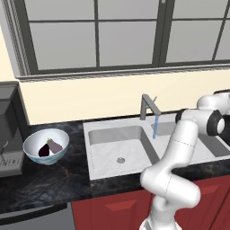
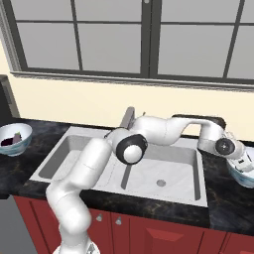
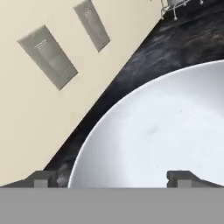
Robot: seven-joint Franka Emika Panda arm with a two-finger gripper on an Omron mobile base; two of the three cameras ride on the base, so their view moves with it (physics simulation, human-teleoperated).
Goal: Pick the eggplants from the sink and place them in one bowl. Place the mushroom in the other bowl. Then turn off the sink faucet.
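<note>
White porcelain under us: our gripper hangs over the right-hand bowl with fingers spread wide, gripping nothing. Both eggplants sit in the left bowl on the dark counter. Water runs from the sink faucet into the sink.

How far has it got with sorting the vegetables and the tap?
Both eggplants lie in the left bowl, so that part looks done. The open gripper hangs over the right bowl; I cannot see the mushroom. Water runs from the faucet, so shutting it off remains.
</note>
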